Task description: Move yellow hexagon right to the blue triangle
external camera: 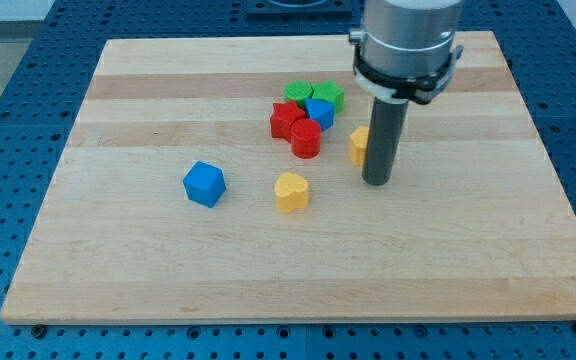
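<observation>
The yellow hexagon [357, 146] lies right of the board's middle, partly hidden behind my rod. My tip [378, 183] rests on the board just right of and below it, touching or nearly touching. The small blue block, likely the blue triangle [319, 112], sits up and to the left of the hexagon, inside a tight cluster. In that cluster are a green block [297, 94], a green star [329, 96], a red star [284, 120] and a red cylinder [306, 140].
A yellow heart [291, 192] lies left of my tip, near the board's middle. A blue cube [204, 184] lies further left. The wooden board [118, 260] sits on a blue perforated table.
</observation>
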Available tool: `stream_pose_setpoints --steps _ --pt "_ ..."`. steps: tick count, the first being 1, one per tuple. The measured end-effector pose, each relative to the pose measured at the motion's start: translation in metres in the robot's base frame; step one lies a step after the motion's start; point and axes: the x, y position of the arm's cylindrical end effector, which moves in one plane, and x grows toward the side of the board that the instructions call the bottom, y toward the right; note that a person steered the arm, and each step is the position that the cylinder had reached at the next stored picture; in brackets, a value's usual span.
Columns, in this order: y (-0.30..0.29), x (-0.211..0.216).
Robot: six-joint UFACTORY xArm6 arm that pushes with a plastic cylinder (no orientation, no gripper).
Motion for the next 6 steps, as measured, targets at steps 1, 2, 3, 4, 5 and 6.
stream_pose_setpoints --steps 1,2,3,4,5,6 --pt "-0.004 -0.004" --pt "-0.004 -0.019" --pt "-0.004 -0.035" --pt "-0.004 -0.051" --pt "-0.004 -0.060" --pt "-0.004 -0.062"
